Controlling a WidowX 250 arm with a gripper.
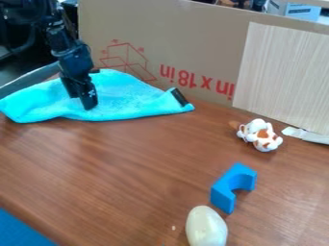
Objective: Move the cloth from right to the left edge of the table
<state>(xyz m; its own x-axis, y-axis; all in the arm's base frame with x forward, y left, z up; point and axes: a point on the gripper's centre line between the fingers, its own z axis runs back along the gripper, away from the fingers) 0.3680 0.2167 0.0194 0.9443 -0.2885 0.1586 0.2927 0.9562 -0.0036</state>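
Camera view: my gripper (89, 102) is at the blue cloth (132, 96), by the cardboard panel (193, 38).
The cloth lies bunched on the table (128, 168) in front of the panel's left part, spreading past its left edge; I can't tell whether my gripper is open or closed. In front of the panel's right part sit a white-and-orange toy (261, 136), then, farther from it, a blue block (222, 193) and a white egg-shaped thing (206, 228).

Fuzzy matt cloth (132, 98), smooth wood-look table (122, 163), matt cardboard (193, 38), glossy white egg-shaped object (206, 228).
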